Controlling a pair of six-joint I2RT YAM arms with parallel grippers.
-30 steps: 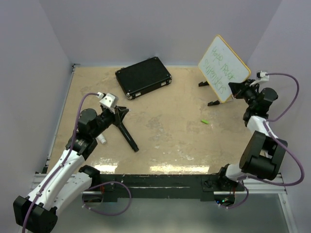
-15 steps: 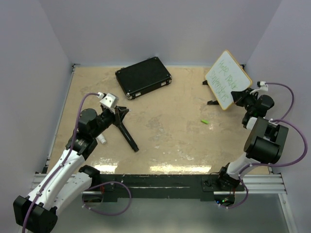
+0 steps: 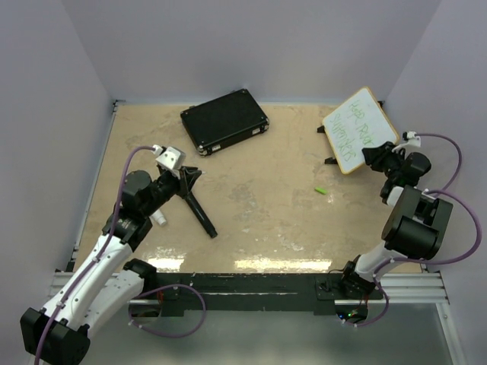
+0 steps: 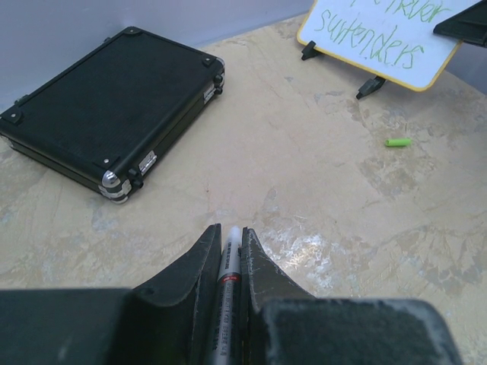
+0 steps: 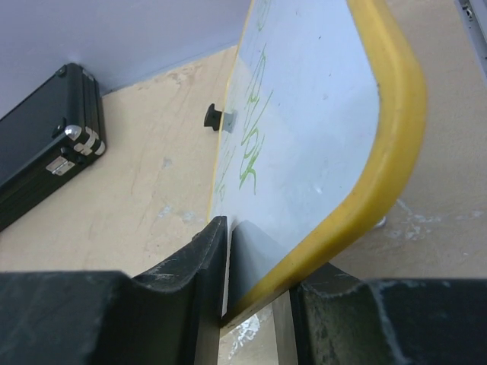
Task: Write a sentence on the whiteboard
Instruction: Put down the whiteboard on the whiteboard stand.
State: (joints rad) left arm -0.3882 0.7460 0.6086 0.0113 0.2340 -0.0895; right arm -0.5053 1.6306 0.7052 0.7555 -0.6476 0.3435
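A: What kind of place is this looking like?

B: It's reading as a robotics lab, a closed test cell. The left arm (image 3: pixel 99 266) and right arm (image 3: pixel 411 232) are sitting bolted to a black mounting bar (image 3: pixel 251 283) at the near edge of a mottled beige table (image 3: pixel 266 228).

A: What else is pointing that way?

B: Plain lilac walls (image 3: pixel 243 46) are boxing the tabletop in on three sides. Purple cables (image 3: pixel 126 169) are looping off the wrists, and a small white camera (image 3: pixel 170 158) is riding on the left one.
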